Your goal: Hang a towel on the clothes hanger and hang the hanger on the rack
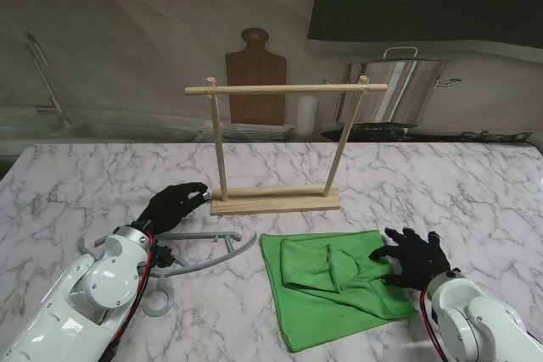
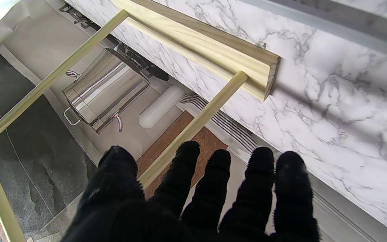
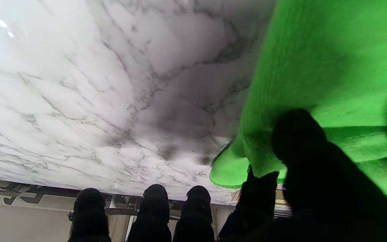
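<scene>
On the marble table [image 1: 475, 184], toward its far middle, stands the wooden rack [image 1: 276, 146]: a flat base, two thin uprights and a top rail with nothing on it. Nearer to me, right of centre, the green towel [image 1: 327, 281] lies loosely folded and rumpled on the table, its right edge under the right hand [image 1: 411, 258]. That black-gloved hand rests on the towel's right corner; in the right wrist view the thumb [image 3: 301, 141] and the neighbouring finger are closing on a fold of the cloth [image 3: 328, 74] between them, but the hand does not yet grip the towel's edge, while the other three fingertips stand apart over bare marble. To the left, the grey plastic clothes hanger [image 1: 212, 252] lies flat on the table, its hook end nearest to me beside the left forearm and its curved arm reaching toward the towel without touching it. The left hand [image 1: 174, 205] is farther from me than the hanger, stretched toward the left end of the rack's base, fingers spread and holding nothing; the left wrist view shows its fingertips [image 2: 186, 158] apart, just short of the rack's upright [image 2: 197, 124]. Behind the table a wooden cutting board [image 1: 254, 74] and a steel pot [image 1: 407, 82] stand against the backdrop
</scene>
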Available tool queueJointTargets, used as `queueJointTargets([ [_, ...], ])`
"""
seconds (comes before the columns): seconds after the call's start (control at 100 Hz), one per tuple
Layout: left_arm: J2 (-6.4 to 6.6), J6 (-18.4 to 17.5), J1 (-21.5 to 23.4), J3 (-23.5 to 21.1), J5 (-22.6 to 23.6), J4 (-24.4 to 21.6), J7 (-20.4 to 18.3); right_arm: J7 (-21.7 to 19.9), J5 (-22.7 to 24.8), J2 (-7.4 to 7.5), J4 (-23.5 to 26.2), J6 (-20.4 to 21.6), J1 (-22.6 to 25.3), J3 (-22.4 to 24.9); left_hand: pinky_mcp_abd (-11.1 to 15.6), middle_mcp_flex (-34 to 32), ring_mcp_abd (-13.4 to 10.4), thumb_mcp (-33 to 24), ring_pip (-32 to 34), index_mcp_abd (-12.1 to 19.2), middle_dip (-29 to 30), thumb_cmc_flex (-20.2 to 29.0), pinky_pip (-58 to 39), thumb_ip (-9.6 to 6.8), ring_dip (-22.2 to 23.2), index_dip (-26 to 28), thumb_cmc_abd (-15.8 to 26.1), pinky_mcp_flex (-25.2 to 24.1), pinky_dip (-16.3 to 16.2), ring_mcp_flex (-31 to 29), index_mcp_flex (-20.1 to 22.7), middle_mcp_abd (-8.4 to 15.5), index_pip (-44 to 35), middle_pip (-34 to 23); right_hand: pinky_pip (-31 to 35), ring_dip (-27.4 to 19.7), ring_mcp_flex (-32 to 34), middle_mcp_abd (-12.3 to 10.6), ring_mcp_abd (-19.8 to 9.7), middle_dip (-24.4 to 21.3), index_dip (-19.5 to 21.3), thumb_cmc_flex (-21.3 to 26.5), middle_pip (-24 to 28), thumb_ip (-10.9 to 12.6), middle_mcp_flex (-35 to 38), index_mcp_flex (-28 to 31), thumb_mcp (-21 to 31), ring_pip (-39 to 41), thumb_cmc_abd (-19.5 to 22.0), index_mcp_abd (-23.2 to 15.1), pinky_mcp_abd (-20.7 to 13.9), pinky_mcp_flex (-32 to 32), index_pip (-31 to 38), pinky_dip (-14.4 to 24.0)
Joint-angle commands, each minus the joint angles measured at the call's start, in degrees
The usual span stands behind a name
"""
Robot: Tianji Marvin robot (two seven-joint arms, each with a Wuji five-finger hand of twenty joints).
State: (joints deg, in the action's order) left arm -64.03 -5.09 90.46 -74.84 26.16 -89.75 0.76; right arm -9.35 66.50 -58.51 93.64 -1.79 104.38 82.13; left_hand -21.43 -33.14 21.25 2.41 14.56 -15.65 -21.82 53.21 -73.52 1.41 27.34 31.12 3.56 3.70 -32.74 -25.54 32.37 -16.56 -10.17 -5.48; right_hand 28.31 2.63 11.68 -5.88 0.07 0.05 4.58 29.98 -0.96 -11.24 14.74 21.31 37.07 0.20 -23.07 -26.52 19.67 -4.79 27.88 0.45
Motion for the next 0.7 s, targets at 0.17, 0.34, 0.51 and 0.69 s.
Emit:
queueJointTargets([
  [0.17,-0.06,-0.3,0.0,0.2,0.2,0.0,-0.5,6.0,-2.7,-0.88,-4.0,0.5,0.4,-1.6,0.3,1.9,-1.5,-0.1,-0.5,0.5,0.6,0.8,40.7,-0.11,-0.1,-0.7,3.0,-1.2,-0.8,0.8,-1.3,0.8,0.3,0.6,-1.8,-0.7,4.7,-3.8,-3.1,1.1,-1.3,4.2,-0.1,-2.6,10.4,21.9,5.7,-1.1,0.3,-1.9,-2.2,1.8,27.2,-0.8],
  [0.34,-0.10,-0.5,-0.1,0.2,0.2,0.2,-0.3,12.0,-4.7,-1.64,-4.2,1.7,0.8,-1.4,0.4,2.1,-1.5,-0.1,-0.5,0.5,0.6,0.8,40.7,-0.12,-0.1,-0.7,3.1,-1.2,-0.9,0.9,-1.3,0.9,0.3,0.6,-2.1,1.2,9.9,-3.3,-3.0,13.3,11.5,6.3,21.1,-3.0,12.3,27.1,9.6,0.6,0.6,9.2,-2.9,4.0,28.2,-0.7],
  [0.51,-0.10,-0.6,-0.1,0.2,0.2,0.2,-0.3,17.5,-7.1,-2.45,-5.2,3.5,0.5,-1.6,0.4,2.2,-1.5,-0.1,-0.6,0.5,0.6,0.8,40.7,-0.11,-0.1,-0.7,3.0,-1.2,-0.9,0.9,-1.3,0.8,0.2,0.6,0.3,9.0,16.8,3.1,0.0,20.4,25.9,8.6,36.4,-2.9,15.8,26.7,10.8,9.9,3.7,19.3,-2.7,3.5,29.3,-0.8],
  [0.69,-0.09,-0.7,-0.1,0.2,0.1,0.2,-0.4,19.6,-8.8,-3.06,-3.6,4.4,1.1,-0.7,0.4,2.3,-1.6,-0.1,-0.6,0.6,0.7,0.7,40.7,-0.10,-0.2,-0.7,3.0,-1.2,-0.9,0.9,-1.3,0.8,0.3,0.6,2.9,15.2,21.1,5.8,0.3,27.0,32.1,9.3,43.5,-2.7,20.2,26.0,10.3,18.3,6.1,23.8,-2.4,2.7,30.9,-0.9],
])
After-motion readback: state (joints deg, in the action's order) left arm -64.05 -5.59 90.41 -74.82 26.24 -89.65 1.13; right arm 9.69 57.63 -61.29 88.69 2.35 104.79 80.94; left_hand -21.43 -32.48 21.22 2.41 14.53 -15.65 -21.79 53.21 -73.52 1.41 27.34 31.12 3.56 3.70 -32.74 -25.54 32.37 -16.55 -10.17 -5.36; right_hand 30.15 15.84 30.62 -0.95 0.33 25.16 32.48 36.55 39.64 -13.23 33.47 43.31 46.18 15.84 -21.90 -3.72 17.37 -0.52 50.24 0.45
